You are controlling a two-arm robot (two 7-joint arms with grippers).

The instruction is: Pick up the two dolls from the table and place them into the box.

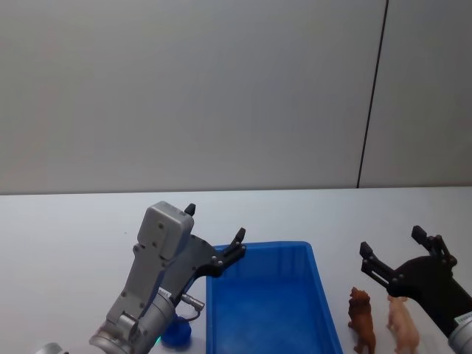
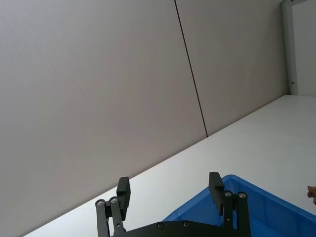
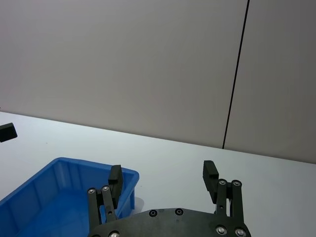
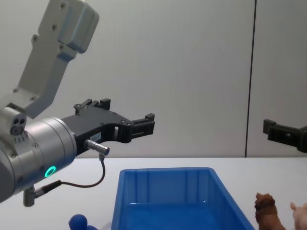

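My right end effector, fingers apart, hangs above the reddish-brown shaggy doll and pale pink smooth pig doll standing side by side on the white worktop just right of the bright blue plastic box, nearer them than my left end effector, also apart.

box: open above | brown doll, pig: side by side, near box wall

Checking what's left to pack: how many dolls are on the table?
2. The brown doll stands just right of the blue box, the pink pig at its right, both near the open right claw.
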